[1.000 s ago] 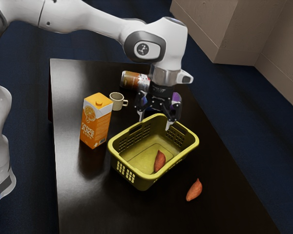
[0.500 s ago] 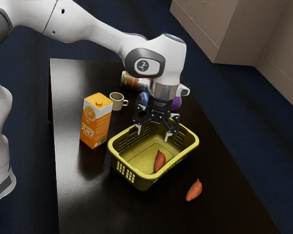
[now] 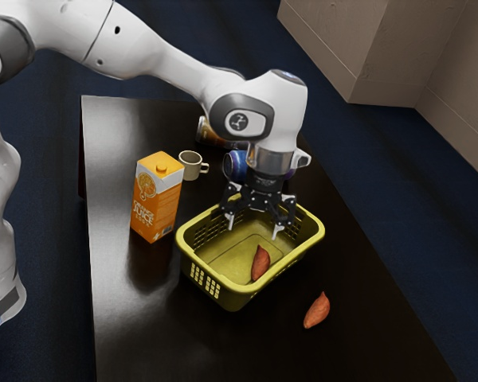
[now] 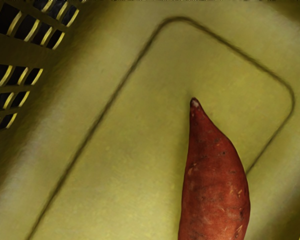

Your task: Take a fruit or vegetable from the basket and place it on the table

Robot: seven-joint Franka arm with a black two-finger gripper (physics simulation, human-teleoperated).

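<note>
My gripper [image 3: 254,231] hangs open over the basket, its two fingertips wide apart at about rim height with nothing between them. The yellow-green basket [image 3: 190,254] stands on the dark table [image 3: 143,326]. Inside it, on the floor, lies a reddish sweet potato [image 3: 260,263], nearer the camera than my fingertips in the exterior view. A second sweet potato [image 3: 316,310] rests on the table outside the basket. The wrist view looks down on the basket floor [image 4: 140,150] and the sweet potato [image 4: 215,185], its pointed end visible.
An orange juice carton [image 3: 157,199] stands close to the basket on the exterior view's left. Beyond it is a cream mug [image 3: 191,165]. A can [image 3: 211,132] and a blue can-like object [image 3: 235,165] lie behind the basket, near the arm.
My hand has come down and toward the camera, from behind the basket's far rim to over its inside. Both sweet potatoes and the basket have stayed put.
</note>
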